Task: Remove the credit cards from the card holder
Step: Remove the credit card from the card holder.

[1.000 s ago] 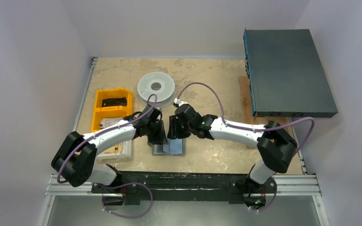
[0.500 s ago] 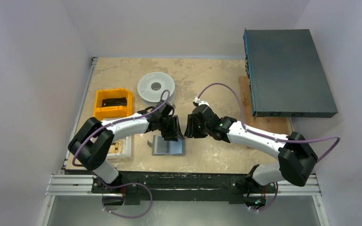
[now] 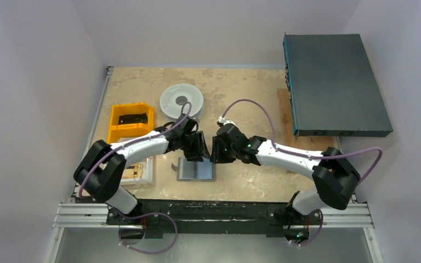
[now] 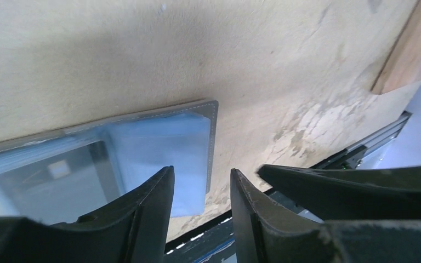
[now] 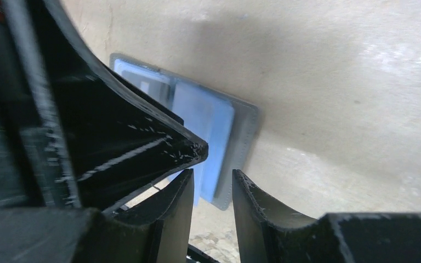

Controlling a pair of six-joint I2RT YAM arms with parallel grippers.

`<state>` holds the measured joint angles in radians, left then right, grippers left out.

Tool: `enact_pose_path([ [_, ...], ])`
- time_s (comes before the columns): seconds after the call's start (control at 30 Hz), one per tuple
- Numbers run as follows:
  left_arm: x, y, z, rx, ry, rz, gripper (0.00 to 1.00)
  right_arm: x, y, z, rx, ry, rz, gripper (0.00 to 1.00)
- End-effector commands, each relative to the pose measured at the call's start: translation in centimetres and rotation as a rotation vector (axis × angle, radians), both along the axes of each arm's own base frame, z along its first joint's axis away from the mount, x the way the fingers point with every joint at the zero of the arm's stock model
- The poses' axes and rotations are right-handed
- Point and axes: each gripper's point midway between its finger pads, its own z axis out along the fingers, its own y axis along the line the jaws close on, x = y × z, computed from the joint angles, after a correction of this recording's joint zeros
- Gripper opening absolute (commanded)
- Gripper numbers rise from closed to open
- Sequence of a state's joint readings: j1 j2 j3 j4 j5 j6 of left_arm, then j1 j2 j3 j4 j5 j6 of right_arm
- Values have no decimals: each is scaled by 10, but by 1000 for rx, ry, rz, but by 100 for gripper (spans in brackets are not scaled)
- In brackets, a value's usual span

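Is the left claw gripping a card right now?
No, the left claw stands open with nothing between its jaws, above the card holder lying on the table.

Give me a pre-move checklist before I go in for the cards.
1. Card holder open, flat on the table: ok.
2. Blue cards exposed inside it: ok.
3. Left gripper open, empty: ok.
4. Right gripper open, empty: ok.
5. Clearance between the two: not ok, they crowd each other above the holder.
6. Card count: cannot tell.
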<state>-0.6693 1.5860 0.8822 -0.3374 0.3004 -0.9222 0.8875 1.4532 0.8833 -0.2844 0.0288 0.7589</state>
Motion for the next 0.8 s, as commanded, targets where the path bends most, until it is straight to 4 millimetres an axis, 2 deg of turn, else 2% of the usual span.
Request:
enact_pose_path([
  [0.0,17,27,28,0,-99,48,42,2,44,26,91,-46,72,32],
  [0.17,18,69,32,34,-112,125,43,-8,78,25,83,-44,143,35],
  [0.3,14,93,29,59,-114,166,44,-10,95,16,48,-35,173,35],
  [0.53,3,99,19,57,-91,169,42,-9,102,13,22,-37,181,36],
  [0.7,1,109,16,83,-92,195,42,-11,99,-14,-32,1,182,44],
  [0.77,0,112,15,88,-92,205,42,-11,98,-25,-49,14,181,44],
])
